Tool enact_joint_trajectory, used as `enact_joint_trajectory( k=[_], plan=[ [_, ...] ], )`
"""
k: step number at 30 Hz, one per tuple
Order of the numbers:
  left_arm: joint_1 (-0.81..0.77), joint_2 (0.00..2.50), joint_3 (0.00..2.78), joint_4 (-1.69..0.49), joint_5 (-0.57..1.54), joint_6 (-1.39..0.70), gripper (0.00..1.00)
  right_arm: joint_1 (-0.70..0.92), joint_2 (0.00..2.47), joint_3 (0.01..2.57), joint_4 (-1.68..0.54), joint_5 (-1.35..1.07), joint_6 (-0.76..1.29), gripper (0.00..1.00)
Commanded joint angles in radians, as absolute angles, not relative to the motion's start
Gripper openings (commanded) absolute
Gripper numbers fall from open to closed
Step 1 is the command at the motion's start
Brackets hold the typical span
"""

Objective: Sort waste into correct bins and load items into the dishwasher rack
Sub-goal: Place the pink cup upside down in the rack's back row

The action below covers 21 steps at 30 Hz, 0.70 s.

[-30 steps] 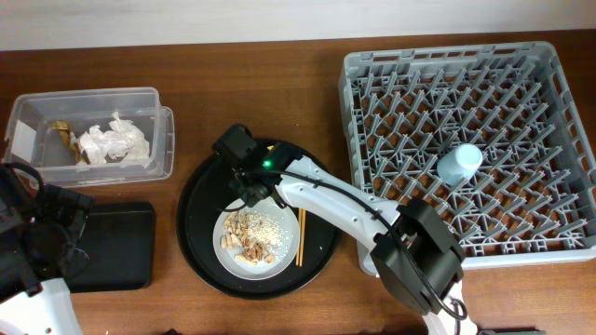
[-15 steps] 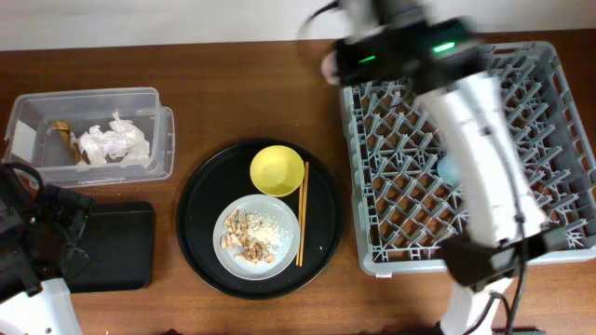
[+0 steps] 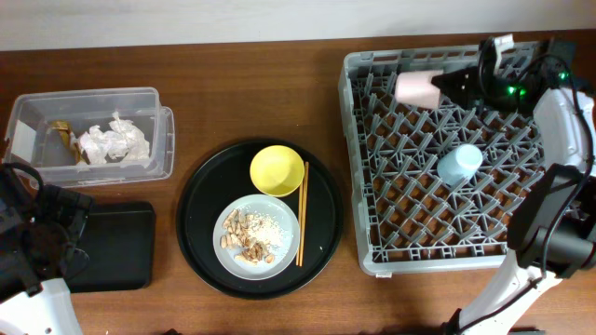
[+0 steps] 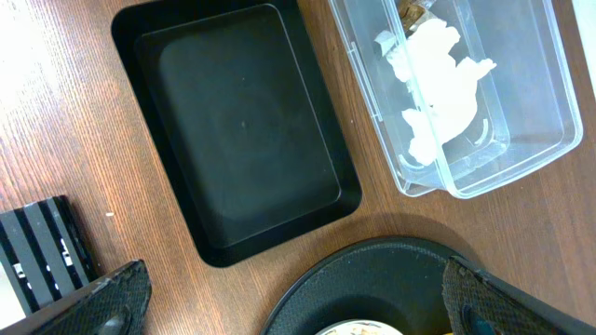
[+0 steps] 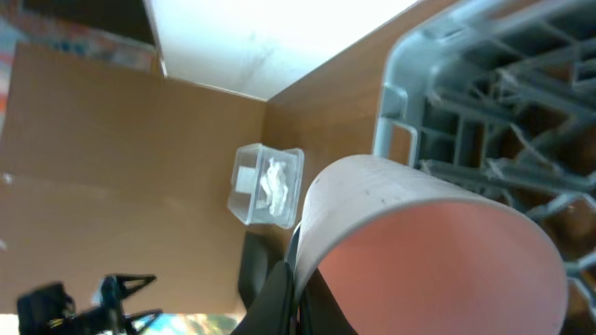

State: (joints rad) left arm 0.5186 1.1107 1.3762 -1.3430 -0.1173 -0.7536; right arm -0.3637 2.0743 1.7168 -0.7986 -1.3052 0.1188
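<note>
The right fingers (image 3: 454, 86) are closed around the pink cup (image 3: 416, 87), holding it on its side at the far left corner of the rack (image 3: 372, 253), its base pointing left towards the rack's edge. From the right wrist view the cup's pink wall fills the lower part of the picture, with grey pegs just beside it. The blue cup (image 3: 460, 164) sits among the pegs near the middle of the rack, well apart from the pink one.

The round black tray (image 3: 198, 216) lies on the counter (image 3: 242, 74) just left of the rack. On it are the yellow bowl (image 3: 276, 170), the plate (image 3: 285, 249) carrying peanut shells (image 3: 244, 244) and pale crumbs, and the chopsticks (image 3: 302, 214), which lie along the tray's side nearest the rack, beside the bowl and the plate.

Further left of the rack stands the clear box (image 3: 28, 119), with the napkin (image 3: 114, 141) and the brown wrapper (image 3: 63, 132) inside. The flat black tray (image 4: 242, 121) lies beside the box, on its near side, with nothing in it.

The left fingers (image 4: 112, 296) hang spread wide apart above the counter near the flat black tray, gripping nothing.
</note>
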Motion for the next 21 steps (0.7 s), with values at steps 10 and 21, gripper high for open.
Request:
enact_joint_trajectory(
  k=[10,21],
  plan=[
    [0.522,1.105,1.378,-1.341,-0.132,-0.763,0.99,-0.410,2.072,1.650,-0.745,-1.306,0.219,0.04],
    [0.522,1.105,1.378,-1.341,-0.132,-0.762,0.99,-0.435,2.155,1.659,-0.778,-1.051,0.244,0.14]
  ],
)
